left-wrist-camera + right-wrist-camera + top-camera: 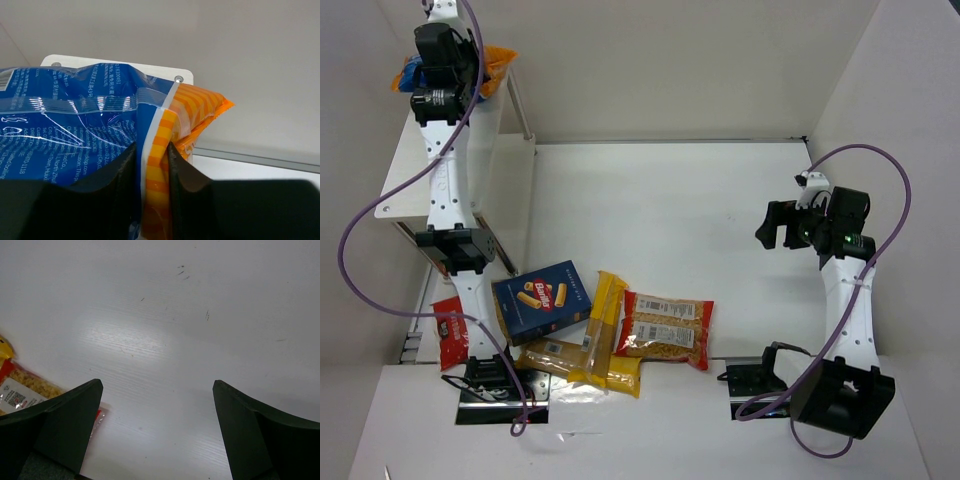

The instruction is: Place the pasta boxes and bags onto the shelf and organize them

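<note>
Left gripper [151, 150] is pinching the bag [75, 120] over the shelf [155, 71] (release seems next). Right gripper [157, 385] is idling wide.

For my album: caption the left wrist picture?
Left gripper shut on the blue bag at its orange end, over the shelf.

The dark jaws pinch a crinkly blue bag [75, 135] right where the blue film meets its orange-striped end [200, 107], which pokes out to the right. Behind the bag is a pale shelf board [186, 74] with a screw [178, 79] at its right corner. The bag seems to lie on that board, though the contact is hidden. A white wall [225, 40] fills the background.
</note>
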You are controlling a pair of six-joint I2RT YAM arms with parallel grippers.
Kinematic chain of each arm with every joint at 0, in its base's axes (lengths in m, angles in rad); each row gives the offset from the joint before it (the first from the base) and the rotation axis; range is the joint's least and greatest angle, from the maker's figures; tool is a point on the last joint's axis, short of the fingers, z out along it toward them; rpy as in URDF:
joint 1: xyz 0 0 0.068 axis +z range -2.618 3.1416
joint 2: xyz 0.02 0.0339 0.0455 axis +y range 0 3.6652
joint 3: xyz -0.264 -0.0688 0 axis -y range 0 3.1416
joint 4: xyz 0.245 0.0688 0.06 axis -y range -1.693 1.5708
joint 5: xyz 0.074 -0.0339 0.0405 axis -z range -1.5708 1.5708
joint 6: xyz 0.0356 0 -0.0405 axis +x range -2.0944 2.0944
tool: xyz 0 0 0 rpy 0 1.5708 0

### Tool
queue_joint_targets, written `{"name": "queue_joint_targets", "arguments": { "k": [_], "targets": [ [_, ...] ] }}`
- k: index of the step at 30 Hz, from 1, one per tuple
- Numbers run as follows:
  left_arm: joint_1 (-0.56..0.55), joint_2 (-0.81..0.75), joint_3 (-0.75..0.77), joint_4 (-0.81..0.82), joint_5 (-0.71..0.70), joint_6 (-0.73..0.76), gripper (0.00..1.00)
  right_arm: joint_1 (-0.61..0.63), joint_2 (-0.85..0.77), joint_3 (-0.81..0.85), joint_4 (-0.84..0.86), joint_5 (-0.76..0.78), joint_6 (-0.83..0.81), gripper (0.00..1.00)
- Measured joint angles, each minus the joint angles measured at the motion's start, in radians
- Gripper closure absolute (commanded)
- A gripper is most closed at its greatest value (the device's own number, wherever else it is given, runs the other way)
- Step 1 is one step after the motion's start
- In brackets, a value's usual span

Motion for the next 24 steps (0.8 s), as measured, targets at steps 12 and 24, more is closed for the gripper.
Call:
{"name": "queue_joint_targets", "arguments": {
  "k": [12,24],
  "targets": [
    [-0.001,0.006,0.011,0.01,-0.013,-0.004,0.13,-0.005,0.01,0.0,-0.014,-0.001,0.0,0.0],
    [-0.001,-0.204,-0.111,-0.039,0.041,-0.019,0.0,-0.005,-0.005,0.0,-0.019,-0.016,-0.001,0.0]
  ]
}}
